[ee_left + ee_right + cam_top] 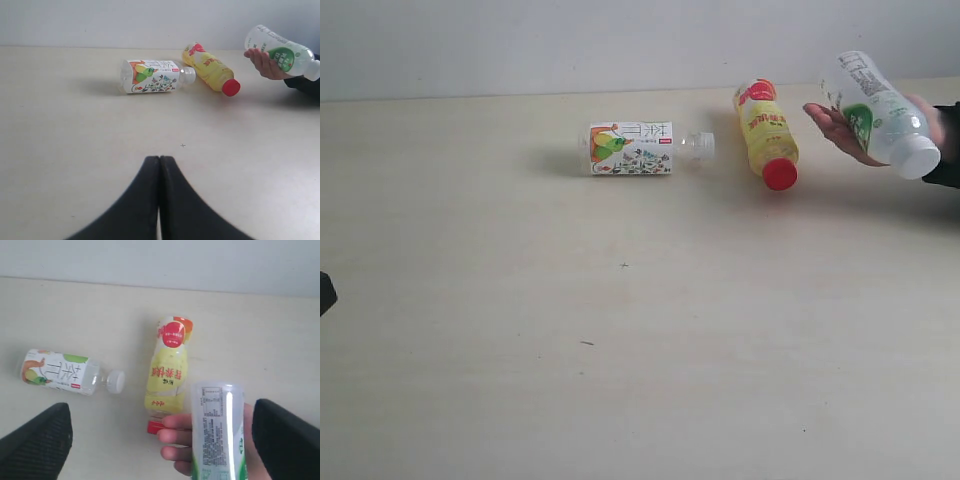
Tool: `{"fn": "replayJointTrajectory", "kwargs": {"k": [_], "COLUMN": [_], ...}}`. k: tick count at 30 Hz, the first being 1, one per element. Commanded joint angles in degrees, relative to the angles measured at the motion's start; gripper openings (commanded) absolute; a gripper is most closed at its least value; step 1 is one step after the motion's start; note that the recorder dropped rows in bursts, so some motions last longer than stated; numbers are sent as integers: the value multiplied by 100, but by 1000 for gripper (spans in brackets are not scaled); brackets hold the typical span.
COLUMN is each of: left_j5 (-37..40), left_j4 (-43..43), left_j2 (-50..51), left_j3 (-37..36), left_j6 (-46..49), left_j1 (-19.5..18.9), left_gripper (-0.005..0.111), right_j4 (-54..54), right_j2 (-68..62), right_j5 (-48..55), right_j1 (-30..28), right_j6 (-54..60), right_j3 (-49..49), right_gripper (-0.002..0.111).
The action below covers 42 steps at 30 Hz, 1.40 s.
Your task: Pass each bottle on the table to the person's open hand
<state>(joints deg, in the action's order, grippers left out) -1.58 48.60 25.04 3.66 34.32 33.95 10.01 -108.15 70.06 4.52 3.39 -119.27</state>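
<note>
The person's open hand [837,130] carries the green-white labelled bottle [880,115] near the yellow bottle [767,130], so the right gripper [161,425] stands wide open, probably touching nothing; the left gripper [159,165] is closed.

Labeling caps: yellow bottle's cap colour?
Red cap on the yellow bottle; clearest in the exterior view.

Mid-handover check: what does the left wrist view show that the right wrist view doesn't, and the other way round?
Only the left wrist view: the left gripper, its fingers pressed together and empty, plus the person's dark sleeve past the hand. Only the right wrist view: the right gripper, fingers spread wide, with the printed text panel of the green-white bottle between them. Both: that bottle resting in the person's hand, and the fruit-print bottle and yellow bottle lying on their sides on the table.
</note>
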Motion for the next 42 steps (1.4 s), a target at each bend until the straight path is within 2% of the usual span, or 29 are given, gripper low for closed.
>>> {"fn": "replayJointTrajectory", "kwargs": {"k": [1,21,22,24,30,42], "left_j5": [-40,-40,-40,-40,-40,-40], "left_j4": [43,43,43,43,43,43], "left_j2": [-32,-32,-32,-32,-32,-32], "left_j3": [-26,-26,-26,-26,-26,-26], "left_j6": [-9,-9,-9,-9,-9,-9], "left_j1": [-2,-2,-2,-2,-2,-2], "left_gripper": [0,0,0,0,0,0], "right_j4": [384,505,505,505,505,505], "right_j2": [372,1137,1137,1137,1137,1137], "right_j5": [-10,-10,-10,-10,-10,-10], "right_j1": [-22,-22,-22,-22,-22,-22], "right_j6": [-3,161,161,161,149,149], "right_j3": [-52,636,636,636,636,636], "right_gripper": [91,90,87,74,0,0]}}
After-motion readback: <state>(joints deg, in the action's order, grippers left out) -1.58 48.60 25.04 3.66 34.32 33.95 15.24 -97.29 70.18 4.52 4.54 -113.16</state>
